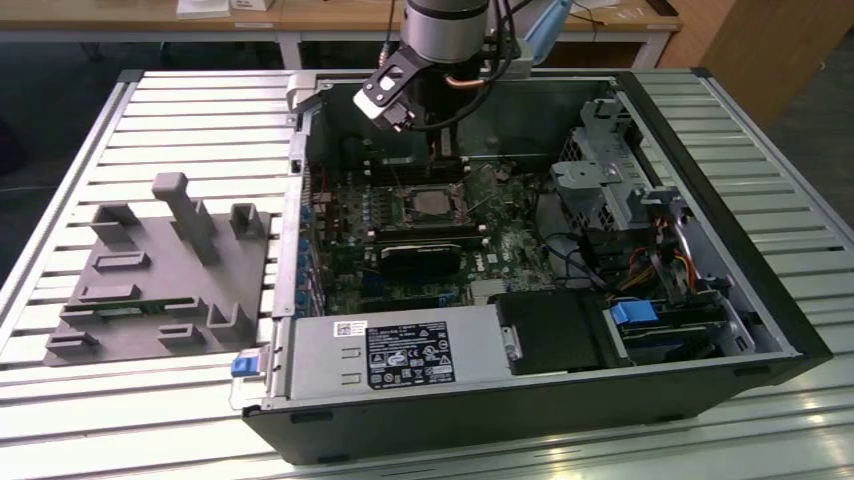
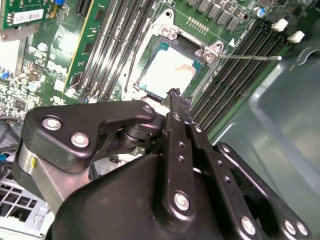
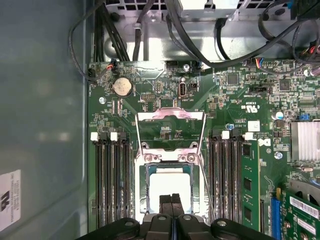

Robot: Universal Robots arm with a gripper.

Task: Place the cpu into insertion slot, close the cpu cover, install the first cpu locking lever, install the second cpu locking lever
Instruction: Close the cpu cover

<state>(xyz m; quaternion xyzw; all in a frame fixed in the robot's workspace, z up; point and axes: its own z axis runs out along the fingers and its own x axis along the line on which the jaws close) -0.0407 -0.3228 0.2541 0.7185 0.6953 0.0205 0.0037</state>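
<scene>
At the exterior view's left a grey fixture (image 1: 160, 270) is seen on the table. Further right, inside the case (image 1: 534, 415), the cpu (image 3: 167, 187) is seated in the slot (image 3: 146, 185). The cover (image 3: 170, 115) is raised open. The gripper (image 3: 171, 199), pressed shut and empty, is held just over the cpu. Closing the cover is judged the step in hand; a push on its raised edge is called for, clear of the cpu.
</scene>
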